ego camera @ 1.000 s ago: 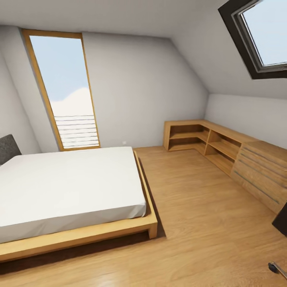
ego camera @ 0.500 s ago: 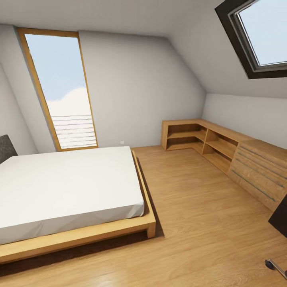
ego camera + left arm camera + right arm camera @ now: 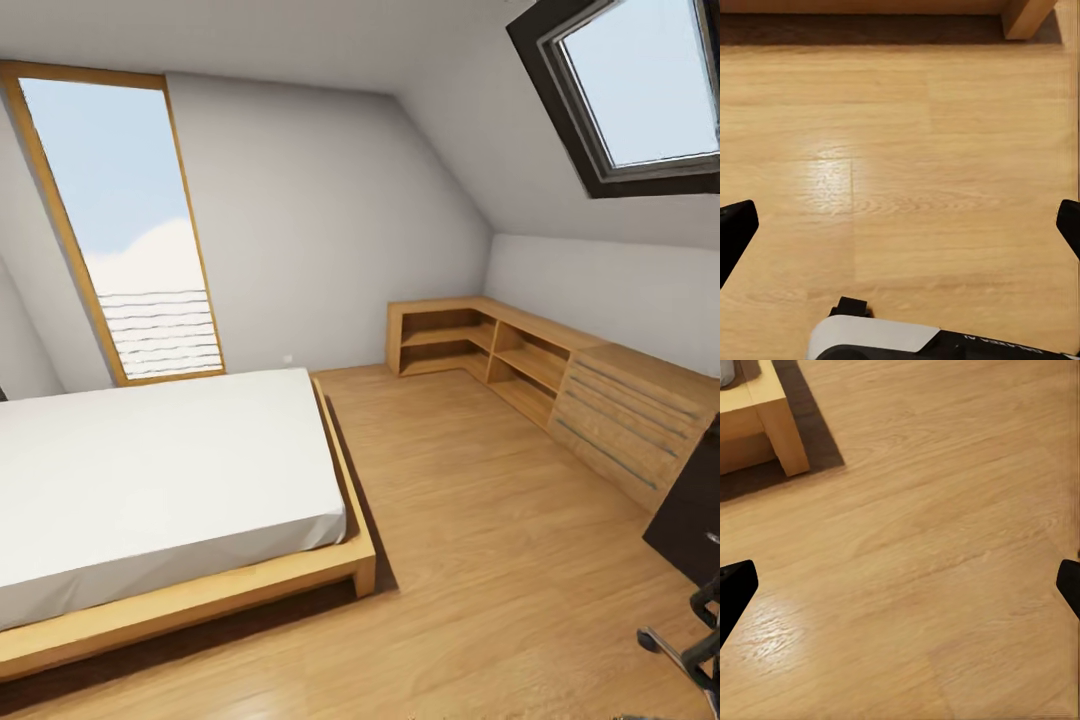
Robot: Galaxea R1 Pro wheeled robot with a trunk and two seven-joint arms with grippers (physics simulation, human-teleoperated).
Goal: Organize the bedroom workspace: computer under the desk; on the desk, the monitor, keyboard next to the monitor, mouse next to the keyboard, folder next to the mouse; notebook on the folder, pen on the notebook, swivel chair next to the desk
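At the head view's lower right edge, a chrome leg with a black castor of the swivel chair (image 3: 668, 645) pokes in. Above it is a flat black panel (image 3: 688, 520); I cannot tell what it belongs to. The computer, monitor, keyboard, mouse, folder, notebook and pen are out of view. My left gripper (image 3: 900, 232) hangs open over bare wood floor, its black fingertips (image 3: 735, 229) far apart. Open too, my right gripper (image 3: 900, 592) has nothing between its fingertips (image 3: 735, 589) and hovers over the floor near the bed's corner post (image 3: 784, 431).
A low wooden bed (image 3: 200, 590) with a white mattress fills the left half of the room. Light-wood shelves and a drawer chest (image 3: 560, 385) run along the right wall under a sloped ceiling. Open wood floor (image 3: 480, 540) lies between them.
The whole view has panned to the right, so the camera has turned. More of the black panel and the chair's base have come in at the right edge; the bed's headboard has left the view.
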